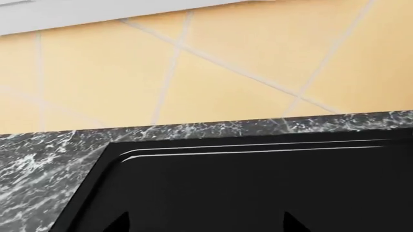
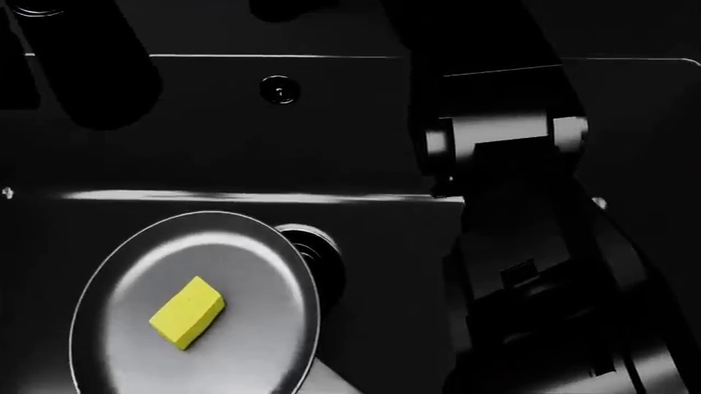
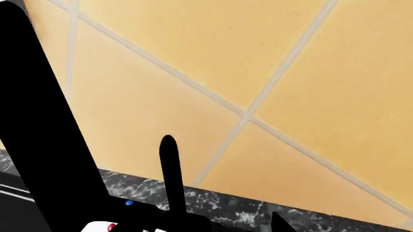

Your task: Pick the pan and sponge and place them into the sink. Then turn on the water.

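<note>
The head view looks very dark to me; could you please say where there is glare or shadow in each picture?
Head view: mostly black sink, glare streak along its floor edge, sheen on the pan, sponge bright. Left wrist view: evenly lit tiles, thin highlights on the sink rim. Right wrist view: faucet a featureless black silhouette.

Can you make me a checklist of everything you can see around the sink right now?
Surface: dark marbled counter around the sink.
Job's things: pan lies in the sink, partly over the drain; sponge rests inside the pan; faucet lever upright, no water seen.
Clutter: nothing seen.
Grippers: left and right, only dark tips show; state cannot be told.
Cables: nothing seen.
Surroundings: yellow tiled wall behind the counter.
</note>
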### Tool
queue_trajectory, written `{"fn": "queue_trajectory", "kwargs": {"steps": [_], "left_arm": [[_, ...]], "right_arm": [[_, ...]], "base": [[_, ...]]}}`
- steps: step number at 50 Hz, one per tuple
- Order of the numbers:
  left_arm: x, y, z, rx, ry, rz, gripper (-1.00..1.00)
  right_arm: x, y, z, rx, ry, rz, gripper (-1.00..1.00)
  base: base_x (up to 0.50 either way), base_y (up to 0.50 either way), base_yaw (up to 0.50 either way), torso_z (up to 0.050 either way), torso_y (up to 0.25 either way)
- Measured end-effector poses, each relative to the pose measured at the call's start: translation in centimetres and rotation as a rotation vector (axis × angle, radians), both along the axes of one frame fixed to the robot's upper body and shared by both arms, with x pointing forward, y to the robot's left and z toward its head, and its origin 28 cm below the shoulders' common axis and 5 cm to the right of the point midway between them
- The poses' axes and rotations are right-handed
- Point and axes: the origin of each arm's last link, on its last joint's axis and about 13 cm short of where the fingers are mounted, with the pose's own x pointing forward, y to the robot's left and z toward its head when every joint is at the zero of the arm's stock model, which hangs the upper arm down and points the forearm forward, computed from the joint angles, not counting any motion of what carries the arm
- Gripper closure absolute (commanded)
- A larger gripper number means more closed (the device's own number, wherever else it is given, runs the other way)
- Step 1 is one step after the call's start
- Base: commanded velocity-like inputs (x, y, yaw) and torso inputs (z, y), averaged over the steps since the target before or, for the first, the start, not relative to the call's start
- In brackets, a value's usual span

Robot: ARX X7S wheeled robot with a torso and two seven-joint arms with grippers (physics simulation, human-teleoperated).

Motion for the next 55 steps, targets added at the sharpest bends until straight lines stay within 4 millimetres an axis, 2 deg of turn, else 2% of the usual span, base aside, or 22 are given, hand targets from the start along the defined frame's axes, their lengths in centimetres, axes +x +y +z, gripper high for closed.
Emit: {"fn": "queue_trajectory", "kwargs": {"steps": [38,55], "left_arm": [[0.2,0.0,0.8,-0.016,-0.015,0.004,-1.0],[0.2,0.1,0.8,-0.02,-0.01,0.0,-1.0]], "right_arm": [[-0.4,0.5,2.9,-0.004,-0.05,0.008,-1.0],[-0.4,0.4,2.9,-0.002,-0.05,0.008,-1.0]], "base": [[0.0,0.0,0.0,0.002,-0.007],[0.0,0.0,0.0,0.0,0.0]]}}
